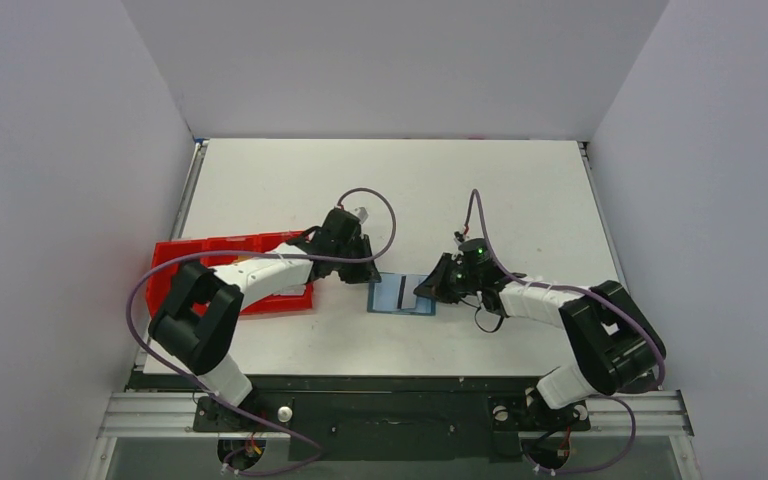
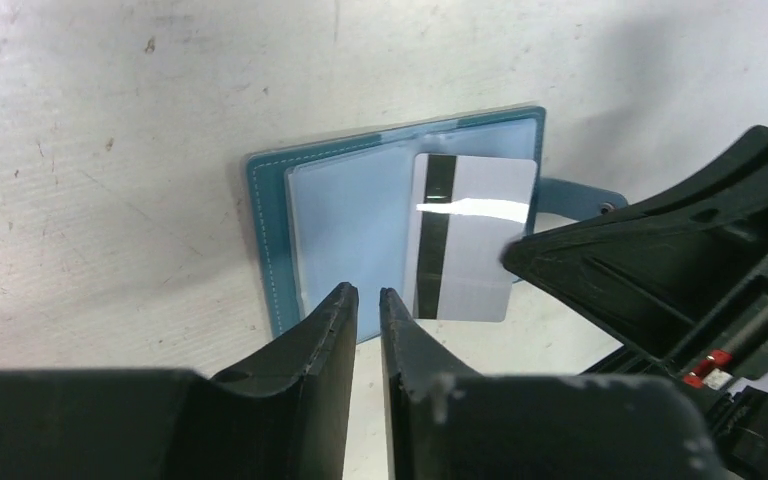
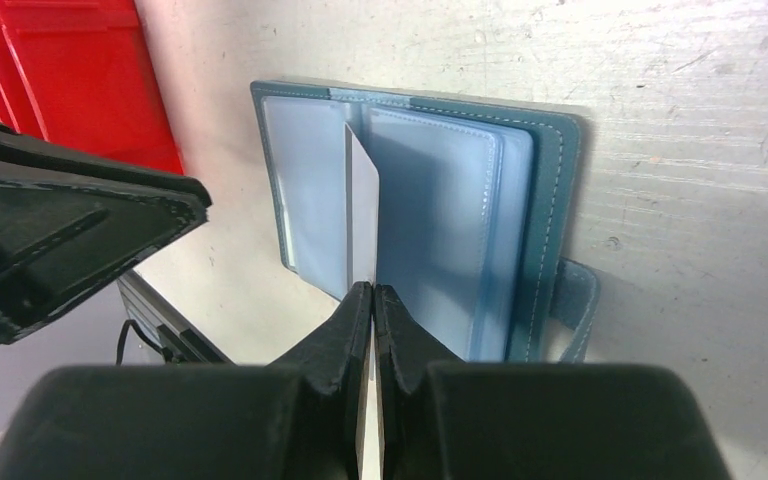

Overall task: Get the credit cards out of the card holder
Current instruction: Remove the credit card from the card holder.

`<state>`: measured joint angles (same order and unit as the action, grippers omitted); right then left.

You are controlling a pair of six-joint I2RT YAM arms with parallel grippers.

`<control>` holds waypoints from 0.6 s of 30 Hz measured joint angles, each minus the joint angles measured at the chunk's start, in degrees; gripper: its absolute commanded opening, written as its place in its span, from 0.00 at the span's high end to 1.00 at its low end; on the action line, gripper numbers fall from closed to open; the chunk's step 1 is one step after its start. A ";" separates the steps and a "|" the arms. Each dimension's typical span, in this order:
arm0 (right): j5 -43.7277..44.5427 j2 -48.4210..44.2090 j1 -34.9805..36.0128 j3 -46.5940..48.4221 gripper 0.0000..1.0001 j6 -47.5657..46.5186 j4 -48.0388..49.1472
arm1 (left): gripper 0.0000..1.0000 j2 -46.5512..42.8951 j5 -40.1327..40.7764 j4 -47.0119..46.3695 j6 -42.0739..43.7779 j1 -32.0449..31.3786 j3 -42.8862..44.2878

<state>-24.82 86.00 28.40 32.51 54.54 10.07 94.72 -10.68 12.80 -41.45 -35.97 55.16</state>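
Your card holder [image 1: 401, 295] lies open on the table [image 1: 390, 190], red tray [image 1: 172, 262] at its 9 o'clock. Your R gripper [image 3: 372, 295], at holder's 3 o'clock, pinches a credit card [image 2: 475, 240] w/ black mag stripe, edge-up over the pockets. L gripper [image 2: 368, 300] at 10 o'clock: narrow gap, empty.

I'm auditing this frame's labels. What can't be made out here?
- Card front: right wrist view sees it edge-on; left wrist shows only the stripe side.
- Holder pockets, wrist views: cloudy plastic, further cards uncertain.
- Tray contents: top view, left arm covers much of it.
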 measured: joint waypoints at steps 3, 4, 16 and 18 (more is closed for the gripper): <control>0.00 -0.63 -0.07 0.42 1.00 -0.04 -0.92 | 0.76 -1.09 -0.07 0.68 0.66 0.00 1.36; -0.02 -0.87 -0.17 0.74 1.00 -0.11 -1.46 | 0.75 -1.44 -0.13 0.83 0.79 0.00 1.55; 0.39 -4.28 -0.70 2.75 1.00 -1.62 -6.34 | 0.55 -1.99 -5.11 1.14 1.20 0.72 1.88; 0.33 -4.81 -0.70 3.02 1.00 -1.64 -6.95 | 0.54 -1.99 -7.13 0.17 0.50 1.44 1.84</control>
<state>-24.49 81.19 27.70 35.53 52.90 3.11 92.73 -17.80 12.97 -40.95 -34.52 56.99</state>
